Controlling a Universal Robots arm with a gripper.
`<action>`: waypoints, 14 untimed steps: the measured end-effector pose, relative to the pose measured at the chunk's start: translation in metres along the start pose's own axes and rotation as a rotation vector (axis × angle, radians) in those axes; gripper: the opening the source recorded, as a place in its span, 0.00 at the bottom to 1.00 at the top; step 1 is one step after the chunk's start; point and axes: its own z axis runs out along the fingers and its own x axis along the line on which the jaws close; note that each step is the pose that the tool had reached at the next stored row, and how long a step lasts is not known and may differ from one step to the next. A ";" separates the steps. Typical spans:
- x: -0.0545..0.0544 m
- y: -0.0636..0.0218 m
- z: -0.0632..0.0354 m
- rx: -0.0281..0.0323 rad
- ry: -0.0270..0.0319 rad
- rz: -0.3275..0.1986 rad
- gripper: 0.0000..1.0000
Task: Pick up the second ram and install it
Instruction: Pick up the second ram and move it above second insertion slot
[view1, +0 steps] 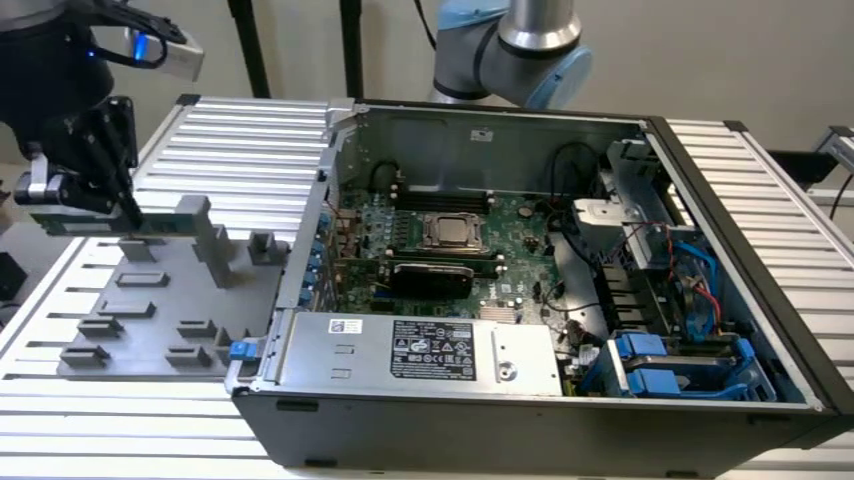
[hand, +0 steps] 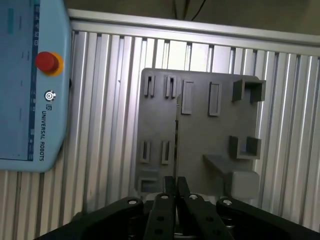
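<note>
Exterior and wrist views, one moment. The gripper (view1: 130, 215) stands over the grey fixture plate (view1: 147, 320) at the exterior view's left, its jaws drawn narrow and clamped on the second ram (view1: 87, 223). I read the stick as a long greenish strip lying level, just above the plate's raised blocks. Whether its lower edge is quite clear of them I cannot tell. It is well apart from the motherboard (view1: 447, 240), which lies inside the open computer case (view1: 481, 140) toward the exterior view's right.

From the wrist, the second ram (hand: 175, 145) appears edge-on: a thin dark line running out from the gripper (hand: 170, 189) across the fixture plate (hand: 200, 135). The jaws pinch its two flat faces. In the exterior view the hold sits partway along the strip, not at an end. A teach pendant (hand: 30, 85) rests on the ribbed aluminium table (hand: 295, 150) beside the plate.

Handling, as I judge it from my station: the stick should be very light and stiff along its length, but thin enough to suffer from any twist or side load. Its smooth faces may let it pivot in a narrow pinch. The sound place to hold it is on the flat faces near mid-length and toward the upper edge — leaving the contact edge and both ends free, and keeping hard pressure off the chips.
</note>
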 end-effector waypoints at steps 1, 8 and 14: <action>0.000 -0.0039 -0.0046 -0.0002 -0.0001 0.000 0.14; 0.002 -0.0345 -0.0377 -0.0033 -0.0007 0.000 0.14; 0.004 -0.0608 -0.0610 -0.0038 -0.0017 0.000 0.14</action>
